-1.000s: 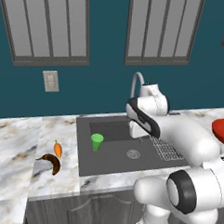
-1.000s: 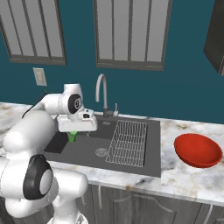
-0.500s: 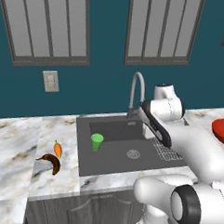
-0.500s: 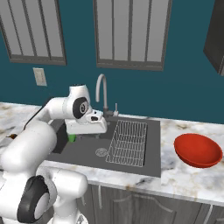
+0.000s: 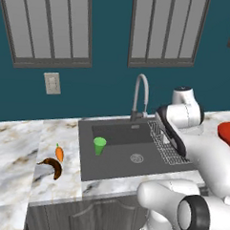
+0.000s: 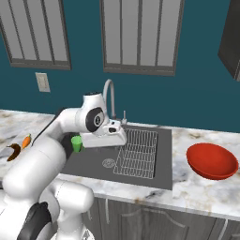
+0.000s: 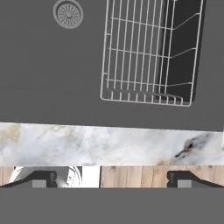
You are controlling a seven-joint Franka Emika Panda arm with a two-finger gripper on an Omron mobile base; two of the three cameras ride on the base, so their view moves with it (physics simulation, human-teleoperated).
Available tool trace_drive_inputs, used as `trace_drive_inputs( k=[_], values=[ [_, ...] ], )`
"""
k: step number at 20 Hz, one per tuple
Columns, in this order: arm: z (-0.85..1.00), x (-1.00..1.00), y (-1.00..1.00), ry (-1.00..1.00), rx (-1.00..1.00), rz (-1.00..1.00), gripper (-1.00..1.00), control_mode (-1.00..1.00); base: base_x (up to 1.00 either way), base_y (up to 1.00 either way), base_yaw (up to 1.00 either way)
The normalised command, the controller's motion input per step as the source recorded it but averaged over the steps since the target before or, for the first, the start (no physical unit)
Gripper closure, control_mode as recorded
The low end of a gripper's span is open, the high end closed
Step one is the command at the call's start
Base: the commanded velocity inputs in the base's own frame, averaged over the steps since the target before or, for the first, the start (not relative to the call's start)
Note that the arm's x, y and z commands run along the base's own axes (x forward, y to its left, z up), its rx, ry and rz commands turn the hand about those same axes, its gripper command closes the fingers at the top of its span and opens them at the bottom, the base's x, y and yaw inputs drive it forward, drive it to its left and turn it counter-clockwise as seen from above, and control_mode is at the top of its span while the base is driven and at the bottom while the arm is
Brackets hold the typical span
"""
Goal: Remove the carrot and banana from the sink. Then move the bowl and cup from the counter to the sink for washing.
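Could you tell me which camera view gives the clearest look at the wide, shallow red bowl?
The right base view: the wide shallow red bowl sits whole on the marble counter, right of the sink. The left base view catches just its edge behind the arm.

green cup, red bowl, dark grey sink

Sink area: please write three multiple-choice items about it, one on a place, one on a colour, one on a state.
1. Where is the cup?
A. inside the sink
B. on the counter beside the bowl
C. in the wire rack

2. What colour is the bowl?
A. green
B. red
C. white

3. How is the end effector?
A. shut on the cup
B. shut on the carrot
C. open, holding nothing

Answers:
1 A, the cup stands on the floor of the sink.
2 B, the bowl on the counter is bright red.
3 C, the end effector has its fingertips far apart with nothing between them.
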Motion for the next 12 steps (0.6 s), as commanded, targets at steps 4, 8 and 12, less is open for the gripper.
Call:
trace_drive_inputs(
  k=[4, 8, 12],
  values=[
    [0.01, -0.05, -0.44, 0.00, -0.03, 0.00, -1.00, -1.00, 0.00, 0.00, 0.00],
    [0.01, 0.00, -0.44, 0.00, -0.04, 0.00, -1.00, -1.00, 0.00, 0.00, 0.00],
    [0.01, 0.00, -0.44, 0.00, -0.06, 0.00, -1.00, -1.00, 0.00, 0.00, 0.00]
  ],
)
